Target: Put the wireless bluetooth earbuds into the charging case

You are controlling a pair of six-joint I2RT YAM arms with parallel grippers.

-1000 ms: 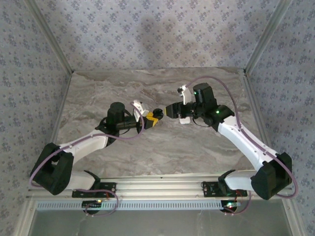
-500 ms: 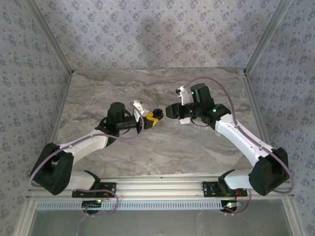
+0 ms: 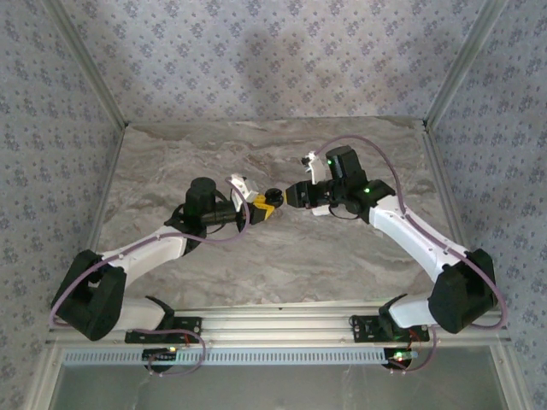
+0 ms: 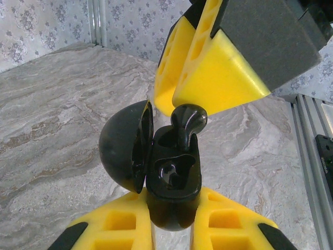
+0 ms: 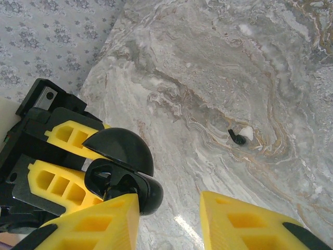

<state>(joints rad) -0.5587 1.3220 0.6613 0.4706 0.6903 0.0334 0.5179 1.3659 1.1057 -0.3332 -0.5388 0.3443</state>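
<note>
Case [image 4: 174,182], black, lid open, tight in left hand [image 4: 171,225]; black earbud [image 4: 186,122] perhaps half-seated; right hand [image 5: 169,205] narrowly parted, empty.

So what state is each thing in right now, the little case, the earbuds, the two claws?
charging case: open, lid swung back, clamped in the left claw
black earbud: standing in the case, top sticking up above the rim
loose earbud: lying on the table, untouched
left claw: shut on the charging case
right claw: open, nothing between its fingers
</note>
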